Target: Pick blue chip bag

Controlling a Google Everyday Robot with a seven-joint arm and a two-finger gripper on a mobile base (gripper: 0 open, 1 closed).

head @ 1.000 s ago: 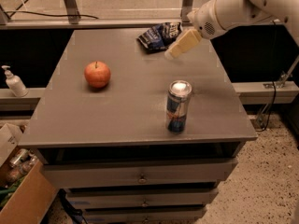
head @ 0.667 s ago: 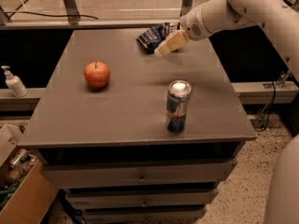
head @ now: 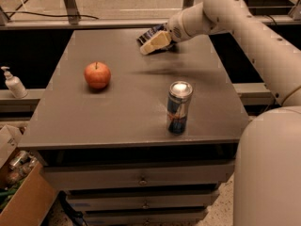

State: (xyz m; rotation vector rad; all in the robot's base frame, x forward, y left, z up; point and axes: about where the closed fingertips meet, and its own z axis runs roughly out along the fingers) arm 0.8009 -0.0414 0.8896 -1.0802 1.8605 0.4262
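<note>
The blue chip bag (head: 147, 34) lies at the far edge of the grey table (head: 117, 107), dark blue with white patches, mostly hidden behind my gripper. My gripper (head: 151, 46) hangs over the bag's near side, its cream fingers (head: 155, 42) pointing left and down at the bag. The white arm reaches in from the right and fills the right side of the view.
A red apple (head: 97, 75) sits at the table's left middle. A tall blue-and-silver drink can (head: 179, 107) stands near the front right. A soap dispenser (head: 13, 83) is on a ledge to the left. Drawers are below the tabletop; a cardboard box (head: 19, 197) is at lower left.
My gripper has moved left and slightly back, onto the chip bag, now covering most of it. The apple and can have not moved.
</note>
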